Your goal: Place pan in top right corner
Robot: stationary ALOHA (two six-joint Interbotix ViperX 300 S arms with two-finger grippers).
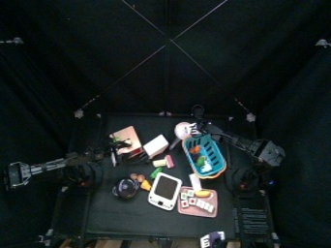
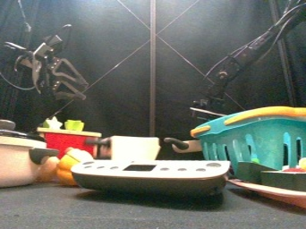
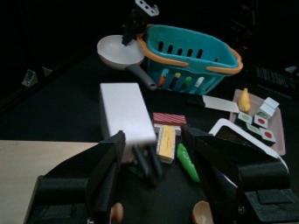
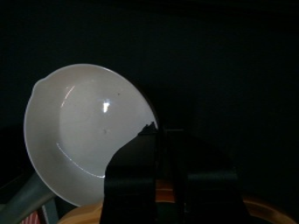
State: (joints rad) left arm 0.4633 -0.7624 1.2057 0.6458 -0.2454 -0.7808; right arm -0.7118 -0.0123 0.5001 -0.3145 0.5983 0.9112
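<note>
The pan [image 1: 181, 130] is small, round and white, and sits at the back of the table beside the blue basket [image 1: 203, 156]. My right gripper [image 1: 195, 127] reaches in from the right and is shut on the pan's rim. The right wrist view shows the pan's shiny bowl [image 4: 87, 127] close up, with the right gripper [image 4: 156, 133] on its edge. The left wrist view shows the pan [image 3: 117, 51] beside the basket [image 3: 193, 54]. The top right corner [image 1: 246, 119] is bare black tabletop. My left gripper [image 3: 163, 144] is open and empty at the table's left side [image 1: 101, 167].
A white box [image 1: 155, 145] and a red-and-tan box [image 1: 126, 140] lie left of the basket. A white toy device [image 1: 165, 191] and a pink tray of toy food [image 1: 196, 201] lie near the front. A green toy [image 3: 187, 162] lies under the left gripper.
</note>
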